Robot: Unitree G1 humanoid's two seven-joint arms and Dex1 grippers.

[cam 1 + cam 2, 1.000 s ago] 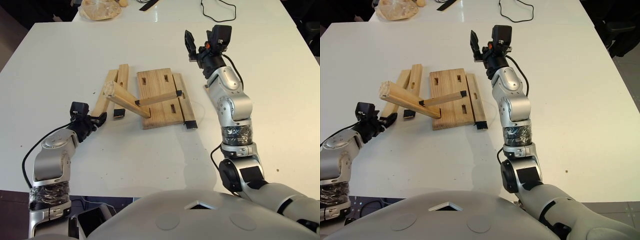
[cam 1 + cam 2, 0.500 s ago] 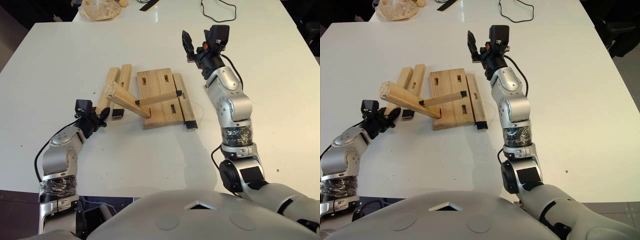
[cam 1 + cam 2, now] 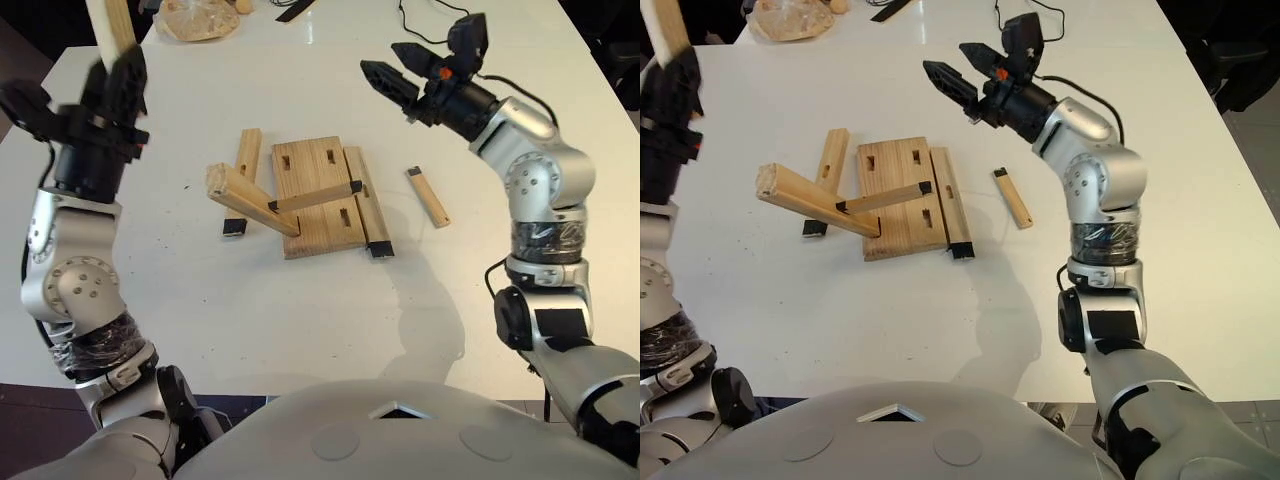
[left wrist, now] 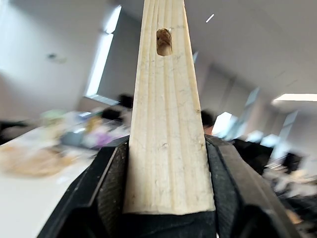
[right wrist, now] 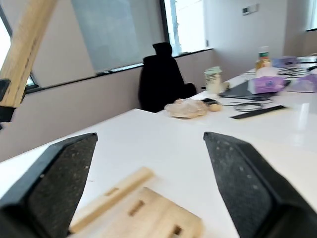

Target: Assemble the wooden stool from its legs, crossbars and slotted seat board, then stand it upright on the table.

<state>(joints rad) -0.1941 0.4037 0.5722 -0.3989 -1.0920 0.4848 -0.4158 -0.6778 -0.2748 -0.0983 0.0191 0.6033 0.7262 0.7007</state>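
Observation:
The slotted seat board [image 3: 322, 170] lies flat mid-table. A thick leg [image 3: 248, 198] leans tilted at its left edge, joined to a crossbar [image 3: 318, 196] lying across the board. One leg [image 3: 244, 158] lies flat left of the board, another [image 3: 366, 205] along its right edge. A short crossbar [image 3: 428, 195] lies alone to the right. My left gripper [image 3: 108, 88] is raised high at the far left, shut on a leg [image 4: 168, 124] that points upward. My right gripper [image 3: 392, 82] hangs open above the table beyond the board, with nothing between its fingers.
A clear bag [image 3: 200, 18] with something yellowish, a black strip [image 3: 298, 8] and a black cable [image 3: 425, 18] lie on the adjoining table behind. White tabletop [image 3: 300, 310] stretches bare in front of the parts and to the right.
My left gripper has taken one leg from the left of the board and lifted it high. My right arm has swung outward, uncovering the short crossbar.

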